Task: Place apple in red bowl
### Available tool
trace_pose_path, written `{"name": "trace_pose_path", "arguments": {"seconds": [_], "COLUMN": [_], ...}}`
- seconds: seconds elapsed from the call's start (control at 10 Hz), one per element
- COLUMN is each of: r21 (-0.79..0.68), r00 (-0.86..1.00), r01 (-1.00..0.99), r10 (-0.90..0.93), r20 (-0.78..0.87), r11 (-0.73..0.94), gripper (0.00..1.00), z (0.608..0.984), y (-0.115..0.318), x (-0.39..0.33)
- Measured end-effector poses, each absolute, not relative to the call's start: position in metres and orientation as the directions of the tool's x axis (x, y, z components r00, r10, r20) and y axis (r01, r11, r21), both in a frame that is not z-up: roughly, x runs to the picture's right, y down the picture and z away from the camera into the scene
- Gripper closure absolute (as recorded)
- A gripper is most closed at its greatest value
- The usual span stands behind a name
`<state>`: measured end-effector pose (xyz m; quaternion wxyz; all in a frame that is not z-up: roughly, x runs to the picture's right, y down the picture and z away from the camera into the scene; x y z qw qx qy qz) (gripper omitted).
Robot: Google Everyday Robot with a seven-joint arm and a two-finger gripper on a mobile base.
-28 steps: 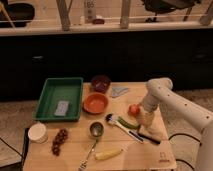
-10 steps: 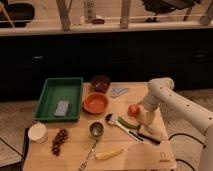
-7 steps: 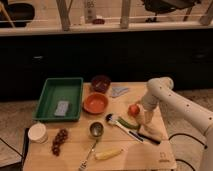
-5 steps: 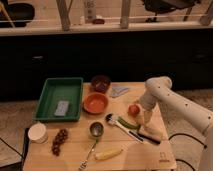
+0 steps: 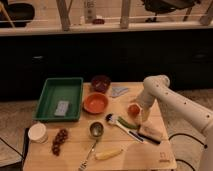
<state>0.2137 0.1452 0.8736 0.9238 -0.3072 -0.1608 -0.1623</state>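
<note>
The apple (image 5: 133,109), small, round and red-orange, is at the right of the wooden table (image 5: 165,159). My gripper (image 5: 139,111) is at the end of the white arm (image 5: 156,86) that reaches in from the right. It is right against the apple's right side. An orange-red bowl (image 5: 96,103) stands to the apple's left, near the middle of the table. A darker red bowl (image 5: 100,82) stands behind it at the back edge.
A green tray (image 5: 47,95) holding a grey item (image 5: 62,107) is at the back left. A white cup (image 5: 37,132), dark grapes (image 5: 59,141), a metal scoop (image 5: 95,130), a yellow item (image 5: 108,154), a white-green brush (image 5: 122,122), a tan block (image 5: 150,132) and a grey cloth (image 5: 119,91) also lie on the table.
The arm has shifted slightly left and up at the apple. The apple has barely moved.
</note>
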Motion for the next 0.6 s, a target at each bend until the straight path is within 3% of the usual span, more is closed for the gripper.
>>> {"name": "trace_pose_path", "arguments": {"seconds": [0.1, 0.3, 0.4, 0.5, 0.6], "r21": [-0.51, -0.503, -0.505, -0.507, -0.506], "r00": [0.891, 0.879, 0.873, 0.871, 0.87], "r01": [0.406, 0.427, 0.434, 0.435, 0.433], "r10": [-0.205, -0.214, -0.209, -0.204, -0.197], "r20": [0.405, 0.427, 0.441, 0.448, 0.453], "r11": [0.758, 0.751, 0.746, 0.744, 0.746], "gripper": [0.21, 0.37, 0.56, 0.67, 0.85], "z": [0.8725, 0.8714, 0.8723, 0.8725, 0.8728], "y": [0.1446, 0.1451, 0.1484, 0.1496, 0.1502], "x": [0.2125, 0.2079, 0.2068, 0.2068, 0.2073]}}
